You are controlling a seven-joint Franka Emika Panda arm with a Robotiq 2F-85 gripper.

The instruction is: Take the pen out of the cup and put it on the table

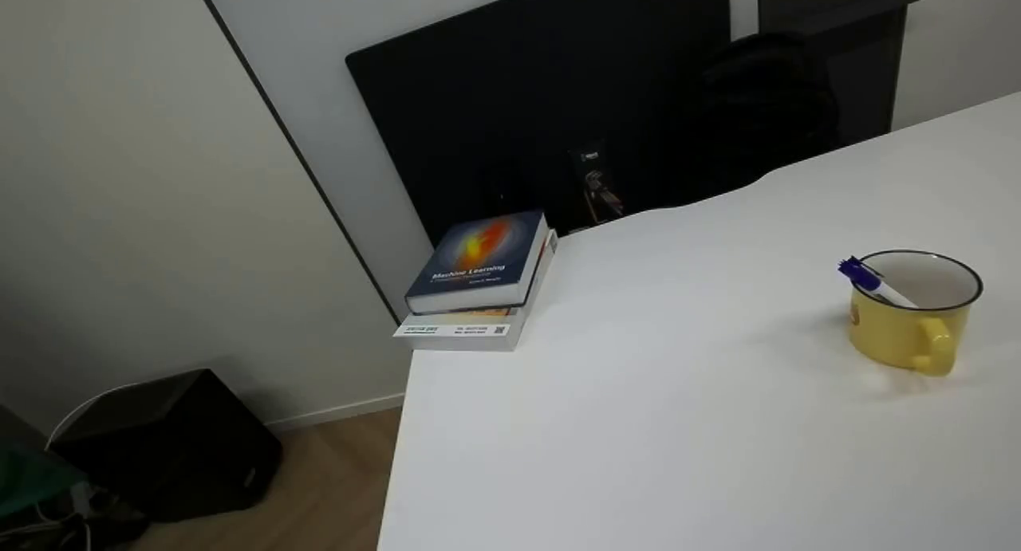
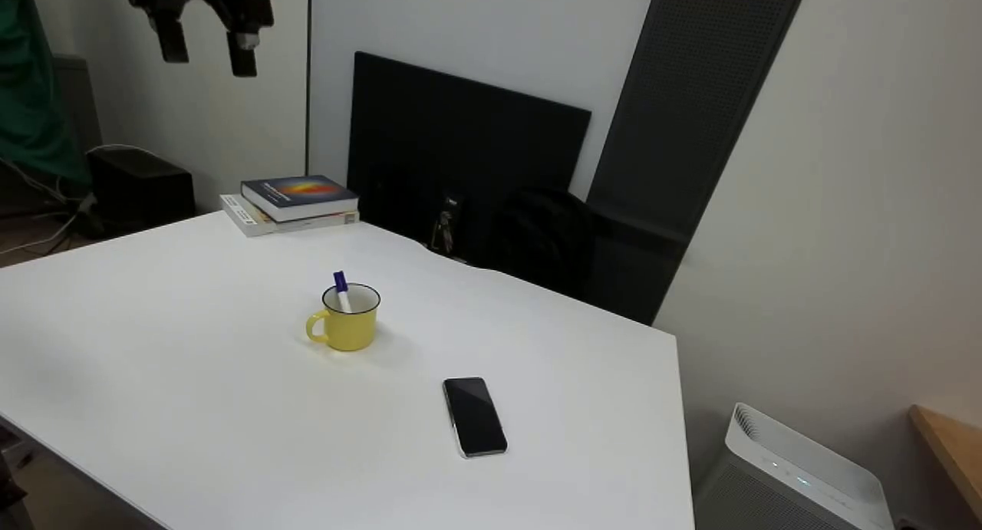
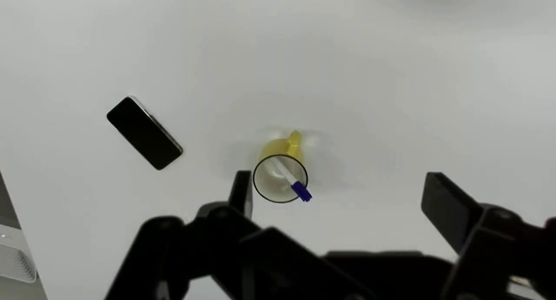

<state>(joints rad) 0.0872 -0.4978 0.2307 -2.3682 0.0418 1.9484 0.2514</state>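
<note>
The blue-capped white pen (image 2: pixel 344 293) leans in the round yellow cup (image 2: pixel 353 332); high at left, the black gripper (image 2: pixel 210 67) hangs, jaws spread. Grasping, lifting, placing apparently all remain.

In an exterior view, the round yellow cup (image 2: pixel 353 332) hides the lower end of the blue-capped white pen (image 2: pixel 343 293); at left, the picture's edge crops the blurred black two-fingered gripper (image 2: pixel 210 67).

In an exterior view, the upper book (image 1: pixel 477 256) has "Machine Learning" on its cover, with lines below too small to read. Lower book (image 1: pixel 459 341), directly under the upper book: tiny print plus a square code (image 1: pixel 500 329), illegible. Dark item (image 1: pixel 597 180) right of the upper book: pale lettering, illegible.
</note>
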